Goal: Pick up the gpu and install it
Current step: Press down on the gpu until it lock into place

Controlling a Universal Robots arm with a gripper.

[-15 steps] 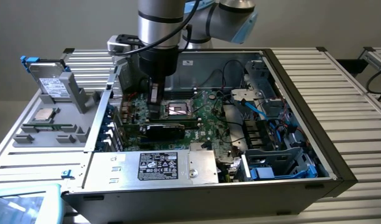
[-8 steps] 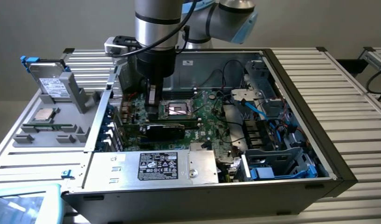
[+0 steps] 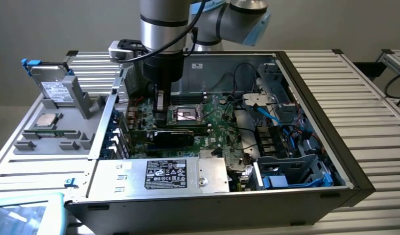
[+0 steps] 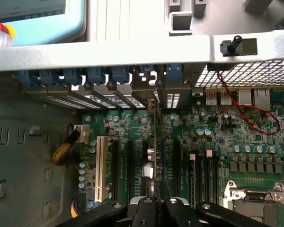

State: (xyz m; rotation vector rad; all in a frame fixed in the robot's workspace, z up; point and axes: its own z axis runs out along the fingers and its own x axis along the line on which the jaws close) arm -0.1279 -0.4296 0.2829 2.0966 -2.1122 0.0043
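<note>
While the arm [image 3: 162,34] reached down into the open computer case [image 3: 330,161], the gripper [image 4: 157,204] was closed tightly on the top edge of the gpu [image 4: 155,142]. In the wrist view the card was seen edge-on, as a thin upright board running from the fingers [image 4: 143,208] toward the rear wall of the case, where its metal bracket [image 4: 173,97] stood against the row of slot openings, just beside the blue clips [image 4: 99,75]. The card stood over the expansion slots of the motherboard [image 4: 213,142], between the white slot [image 4: 100,165] on one side and the dark slots on the other. I could not tell if its lower edge was already fully seated in a slot.

In the exterior view the gpu [image 3: 172,135] appeared as a small black card standing on the green board, below the gripper [image 3: 160,115] and near the processor socket [image 3: 188,113]. The power supply [image 3: 167,175] with its label lay at the near wall of the case. At the exterior view's right were blue cables [image 3: 278,117] and a drive bay [image 3: 288,174]. At the exterior view's left a grey tray [image 3: 53,134] held a hard drive [image 3: 55,88] standing upright and a processor [image 3: 46,120] lying flat. A red and black wire [image 4: 246,111] crossed the board near the rear ports.
</note>
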